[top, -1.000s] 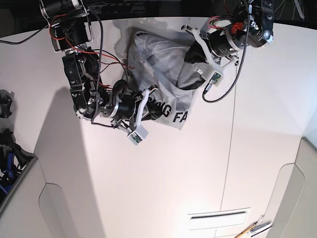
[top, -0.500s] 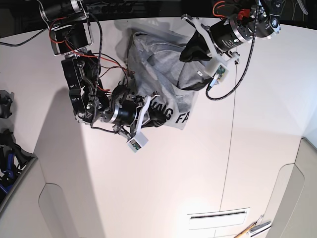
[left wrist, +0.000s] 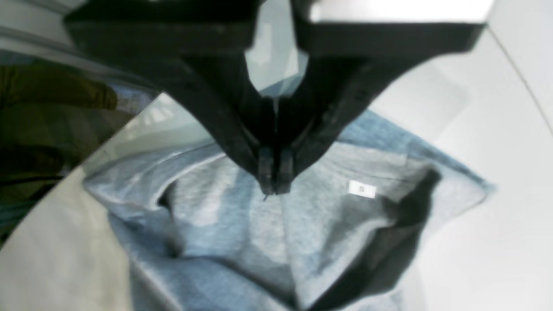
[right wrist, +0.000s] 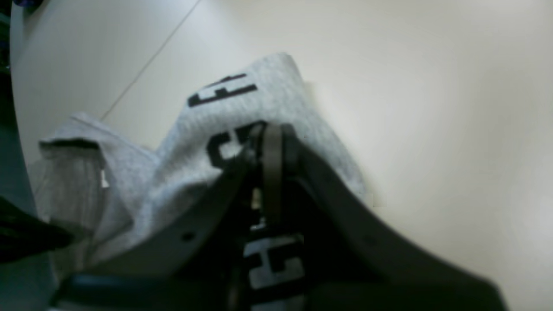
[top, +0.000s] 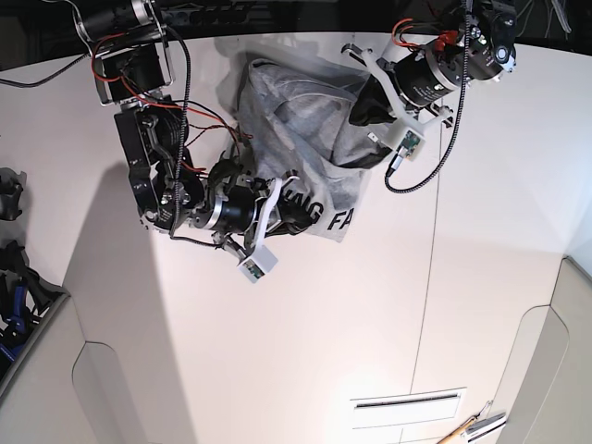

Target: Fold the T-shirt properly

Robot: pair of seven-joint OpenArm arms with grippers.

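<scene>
The grey T-shirt (top: 296, 120) lies crumpled at the far middle of the white table (top: 305, 351), its black lettering (top: 326, 215) showing on the near edge. My left gripper (top: 363, 109) is over the shirt's right part. In the left wrist view it (left wrist: 274, 183) is shut, and folds of the T-shirt (left wrist: 259, 242) run up to its tips beside a white size label (left wrist: 362, 189). My right gripper (top: 294, 215) holds the lettered near edge. In the right wrist view it (right wrist: 270, 134) is shut on the T-shirt (right wrist: 276, 86), with letters showing between its fingers.
The table's far edge (top: 277, 39) runs just behind the shirt. A black cable (top: 416, 176) loops down from the left arm. Dark gear (top: 11, 277) stands off the table's left side. A slot (top: 407, 400) and tools (top: 476, 427) sit near the front right.
The left arm swung up toward the far edge, then came back down a little with the fabric. The right gripper shifted slightly rightward with the lettered edge.
</scene>
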